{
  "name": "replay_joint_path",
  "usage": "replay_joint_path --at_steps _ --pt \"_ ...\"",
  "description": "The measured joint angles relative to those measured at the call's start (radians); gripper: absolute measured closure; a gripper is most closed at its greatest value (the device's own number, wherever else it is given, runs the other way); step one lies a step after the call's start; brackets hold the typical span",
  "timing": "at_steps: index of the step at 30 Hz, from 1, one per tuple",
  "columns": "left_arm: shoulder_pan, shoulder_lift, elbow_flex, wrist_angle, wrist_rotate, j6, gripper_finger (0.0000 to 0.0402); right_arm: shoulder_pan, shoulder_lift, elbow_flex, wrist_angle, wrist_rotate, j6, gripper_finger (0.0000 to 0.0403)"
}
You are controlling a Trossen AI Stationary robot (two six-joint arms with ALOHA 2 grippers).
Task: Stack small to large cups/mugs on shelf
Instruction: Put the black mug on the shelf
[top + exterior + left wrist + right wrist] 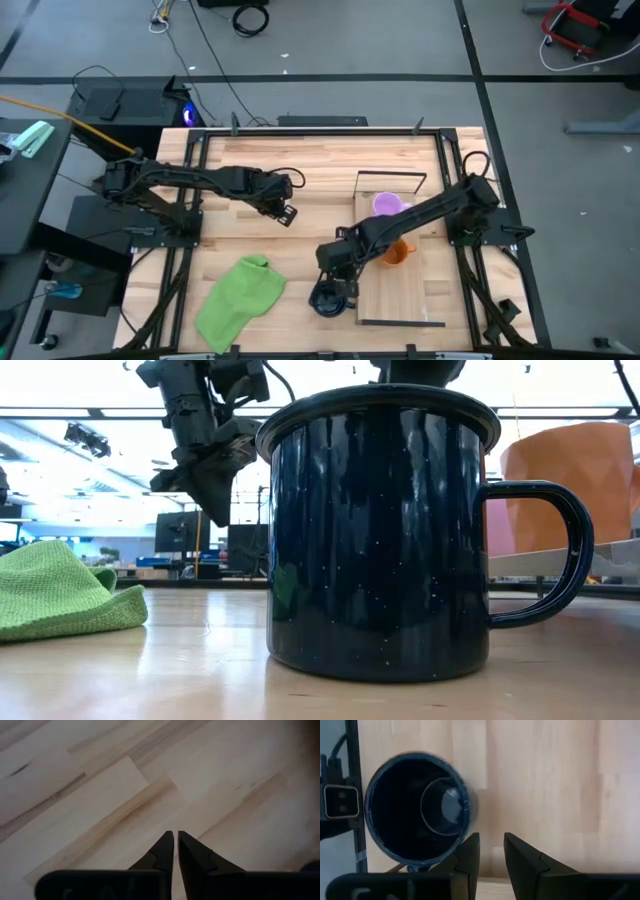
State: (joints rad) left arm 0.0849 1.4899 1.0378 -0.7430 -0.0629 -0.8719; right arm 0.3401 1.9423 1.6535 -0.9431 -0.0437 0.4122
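Observation:
The black mug [328, 298] stands upright on its base on the tabletop, just left of the shelf [405, 290]; in the low view [380, 530] its handle [560, 550] points toward the shelf. The purple mug [387, 205] and the orange mug [400, 252] stand on the shelf board. My right gripper [492, 852] hovers over the black mug [417, 820], beside its rim, narrowly open and empty. My left gripper [176, 845] is shut and empty above the bare table middle [285, 210].
A crumpled green cloth [240, 300] lies at the near left of the table, and it also shows in the low view [60, 595]. The shelf's black wire frame [390, 175] rises at its far and near ends. Bare wood lies between the cloth and the black mug.

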Motion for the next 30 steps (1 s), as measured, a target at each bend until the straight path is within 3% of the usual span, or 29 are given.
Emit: replay_joint_path --at_steps 9,30 --pt "0.0 0.0 0.0 0.0 -0.023 0.004 0.0369 0.051 0.037 0.001 0.041 -0.002 0.052 0.0306" --pt "0.001 0.001 0.0 0.017 -0.027 0.003 0.0366 0.029 0.091 0.0 0.093 -0.013 0.058 0.0306"
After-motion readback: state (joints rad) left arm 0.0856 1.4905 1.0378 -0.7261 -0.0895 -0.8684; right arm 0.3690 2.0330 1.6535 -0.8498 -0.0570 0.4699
